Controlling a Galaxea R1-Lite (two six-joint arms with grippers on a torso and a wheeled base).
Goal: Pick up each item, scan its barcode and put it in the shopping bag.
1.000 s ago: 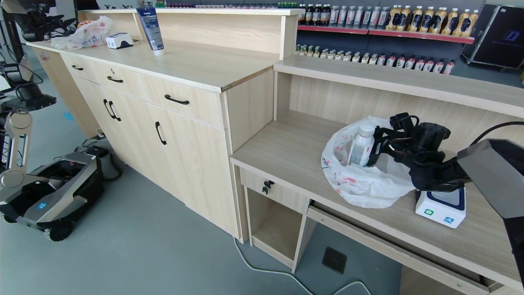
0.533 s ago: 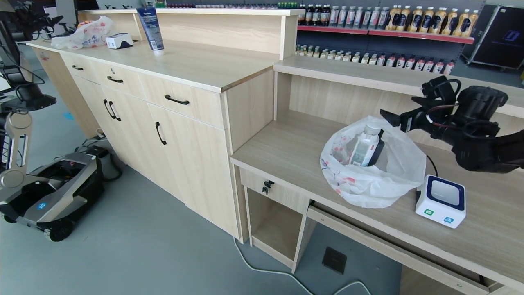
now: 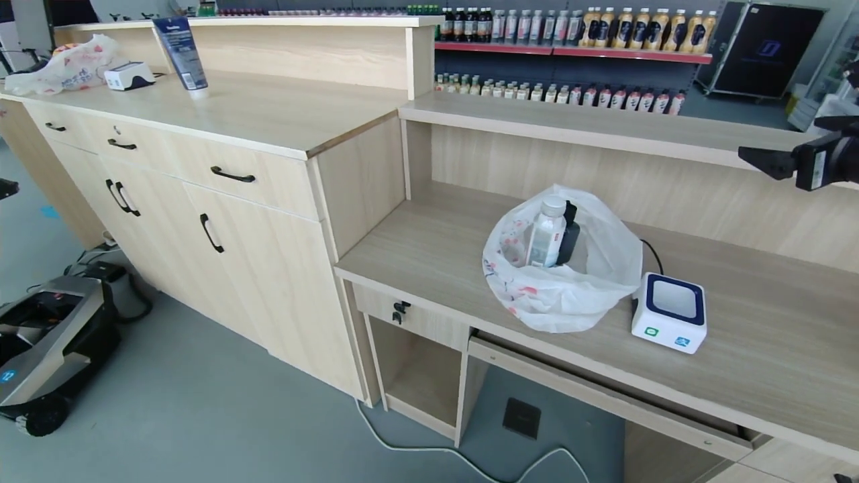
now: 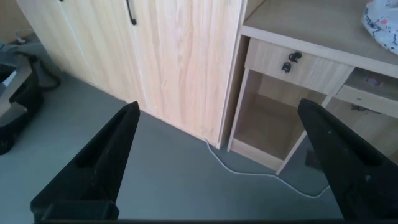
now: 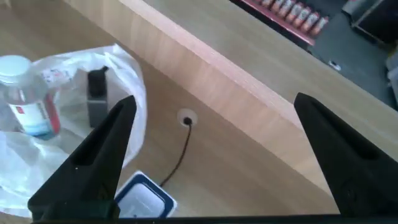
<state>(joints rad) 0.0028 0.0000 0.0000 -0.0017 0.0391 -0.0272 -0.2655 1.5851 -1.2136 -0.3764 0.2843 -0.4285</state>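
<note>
Left gripper seen spread wide over the floor by the cabinet, bag set on the desk — bottle stood upright inside, dark item at its 3 o'clock — scanner just beside the bag at 4 o'clock, right gripper held spread above the desk at the bag's 2 o'clock.

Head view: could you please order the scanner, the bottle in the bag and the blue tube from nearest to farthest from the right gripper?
From the right gripper:
1. Scanner, on the desk, just right of the bag.
2. Bottle, standing in the shopping bag, further left.
3. Blue tube, upright on the tall counter, far left.
</note>
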